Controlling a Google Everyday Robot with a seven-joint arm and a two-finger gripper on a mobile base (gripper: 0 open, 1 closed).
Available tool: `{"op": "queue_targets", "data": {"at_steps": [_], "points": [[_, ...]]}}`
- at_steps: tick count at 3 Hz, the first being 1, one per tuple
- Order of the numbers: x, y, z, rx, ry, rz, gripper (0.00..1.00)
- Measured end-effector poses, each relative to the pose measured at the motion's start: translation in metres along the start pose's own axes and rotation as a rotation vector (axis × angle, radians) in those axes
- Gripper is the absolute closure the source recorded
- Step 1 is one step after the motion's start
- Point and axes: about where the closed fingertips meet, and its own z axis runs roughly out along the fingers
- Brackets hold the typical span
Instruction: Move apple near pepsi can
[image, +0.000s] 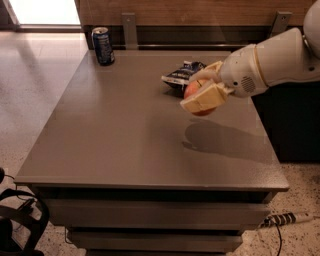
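The red-orange apple (192, 91) is held in my gripper (200, 91), whose cream fingers (202, 98) are shut around it from the front and back. The apple hangs above the grey table (125, 130), right of centre, with its shadow on the tabletop below. The dark blue pepsi can (103, 46) stands upright at the table's far left corner, well away to the left of the apple. My white arm (275, 60) comes in from the right.
A flat dark blue snack bag (181, 75) lies on the table just behind the gripper. A wooden wall with metal brackets runs behind the table. A power strip (287, 219) lies on the floor at the right; dark gear sits at the bottom left.
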Motion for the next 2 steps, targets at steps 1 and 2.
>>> {"op": "queue_targets", "data": {"at_steps": [1,2], "points": [[-0.042,-0.038,-0.009,0.003,0.033,0.022,1.00],[-0.083,-0.078,-0.010,0.027,-0.024,0.020,1.00]]}}
